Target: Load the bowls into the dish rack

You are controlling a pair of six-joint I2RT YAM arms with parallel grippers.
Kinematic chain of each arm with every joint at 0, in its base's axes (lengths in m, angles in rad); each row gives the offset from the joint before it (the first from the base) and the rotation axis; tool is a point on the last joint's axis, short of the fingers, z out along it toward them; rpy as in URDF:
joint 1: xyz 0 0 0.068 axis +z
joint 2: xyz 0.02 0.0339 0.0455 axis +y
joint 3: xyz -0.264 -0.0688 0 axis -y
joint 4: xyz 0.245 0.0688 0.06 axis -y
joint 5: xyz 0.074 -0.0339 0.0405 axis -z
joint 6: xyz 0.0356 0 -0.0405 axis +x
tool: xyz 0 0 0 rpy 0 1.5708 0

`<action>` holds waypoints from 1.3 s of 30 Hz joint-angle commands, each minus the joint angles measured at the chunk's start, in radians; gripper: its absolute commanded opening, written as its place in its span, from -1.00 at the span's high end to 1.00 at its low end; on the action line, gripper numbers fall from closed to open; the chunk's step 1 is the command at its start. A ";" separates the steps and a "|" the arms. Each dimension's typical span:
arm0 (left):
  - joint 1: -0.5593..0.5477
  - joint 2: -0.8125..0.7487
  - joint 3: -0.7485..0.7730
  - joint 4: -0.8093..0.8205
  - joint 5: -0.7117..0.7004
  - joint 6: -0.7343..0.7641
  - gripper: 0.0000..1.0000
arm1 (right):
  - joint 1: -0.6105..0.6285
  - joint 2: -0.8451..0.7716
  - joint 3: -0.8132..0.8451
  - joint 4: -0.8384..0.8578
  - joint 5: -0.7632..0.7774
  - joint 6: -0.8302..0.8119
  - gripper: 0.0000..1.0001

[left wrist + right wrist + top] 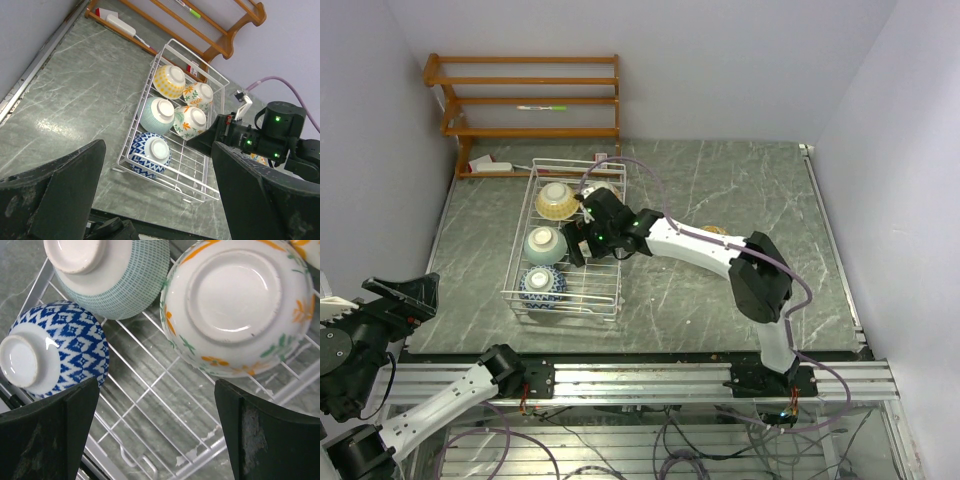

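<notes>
White wire rack (192, 162) sits towards the far left corner of the bench (720, 290), five bowls (157, 115) upside down inside. We see the right gripper (156, 390) spread wide above it, holding nothing; the left gripper (159, 147), near the near left corner, gapes empty too.

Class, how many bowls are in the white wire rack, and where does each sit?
5. One column, far to near: yellow bowl, mint green bowl, blue bowl. Beside them: far orange-flowered bowl, middle orange-flowered bowl. The right arm may hide more.
</notes>
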State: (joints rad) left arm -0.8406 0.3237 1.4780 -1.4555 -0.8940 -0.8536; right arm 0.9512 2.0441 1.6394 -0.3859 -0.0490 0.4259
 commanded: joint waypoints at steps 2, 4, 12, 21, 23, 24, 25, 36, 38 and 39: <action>-0.008 -0.008 -0.007 0.030 -0.016 -0.011 -0.98 | -0.006 -0.093 -0.048 0.037 0.056 -0.017 -1.00; -0.008 -0.008 -0.014 0.042 -0.014 -0.005 -0.98 | -0.007 -0.088 -0.029 0.027 0.066 -0.022 -1.00; -0.008 -0.004 -0.002 0.037 -0.007 -0.008 -0.98 | -0.010 -0.187 0.024 -0.101 0.158 0.009 -1.00; -0.008 -0.011 -0.013 0.050 -0.004 0.007 -0.98 | -0.225 -0.377 -0.071 -0.355 0.224 0.117 -1.00; -0.008 -0.013 -0.024 0.061 -0.001 0.011 -0.98 | -0.281 -0.397 -0.128 -0.398 0.238 0.109 -1.00; -0.009 -0.012 -0.028 0.066 0.001 0.012 -0.98 | -0.300 -0.403 -0.151 -0.414 0.252 0.101 -0.99; -0.009 -0.012 -0.030 0.068 0.002 0.013 -0.99 | -0.314 -0.406 -0.172 -0.425 0.264 0.090 -0.99; -0.014 0.003 -0.037 0.069 0.000 0.004 -0.99 | -0.337 -0.292 -0.280 -0.423 0.365 0.014 -0.58; -0.015 0.000 -0.039 0.067 0.000 -0.001 -1.00 | -0.338 -0.268 -0.291 -0.410 0.386 0.008 -0.53; -0.015 0.000 -0.040 0.065 0.001 -0.004 -1.00 | -0.338 -0.256 -0.296 -0.401 0.395 0.003 -0.46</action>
State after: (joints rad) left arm -0.8459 0.3222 1.4475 -1.4170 -0.8883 -0.8455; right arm 0.6163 1.7527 1.3624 -0.8131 0.2768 0.4553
